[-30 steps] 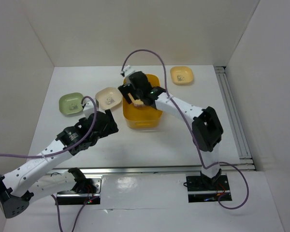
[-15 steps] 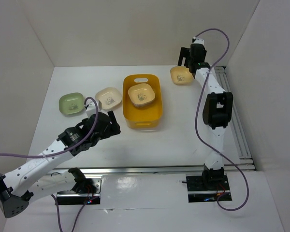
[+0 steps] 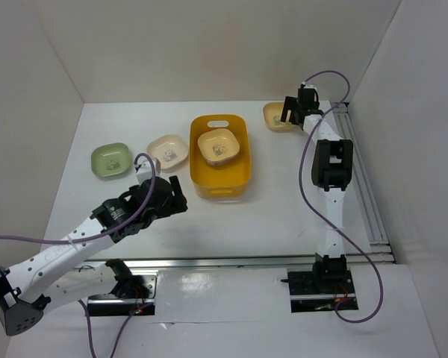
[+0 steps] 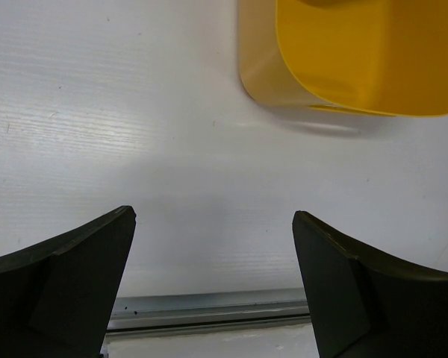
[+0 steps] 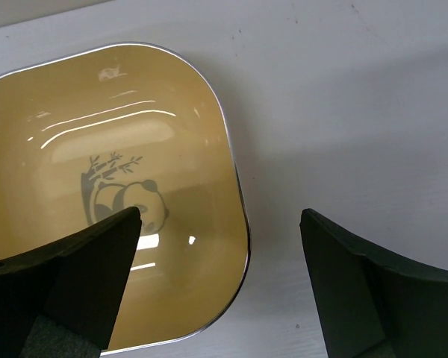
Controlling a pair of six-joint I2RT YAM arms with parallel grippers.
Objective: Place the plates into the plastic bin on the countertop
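Observation:
The orange-yellow plastic bin [image 3: 197,177] stands mid-countertop with a cream-tan plate [image 3: 218,145] lying inside it. My right gripper [image 3: 292,112] is stretched to the back right, low over the yellow-orange plate [image 3: 272,115]. In the right wrist view that plate [image 5: 134,179], which has a panda motif, has its right rim between my open fingers [image 5: 220,216]; nothing is gripped. A cream plate [image 3: 168,151] and a pale green plate [image 3: 110,160] lie left of the bin. My left gripper [image 3: 173,198] hovers open and empty near the bin's front left corner [image 4: 358,52].
A metal rail [image 3: 358,171] runs along the right side and another [image 4: 209,309] along the front edge. White walls enclose the back and both sides. The right arm's cable loops above the yellow-orange plate.
My right arm left the bin, with a plate now lying inside, swung to the back right and dropped low over the yellow-orange plate. The left arm edged slightly forward.

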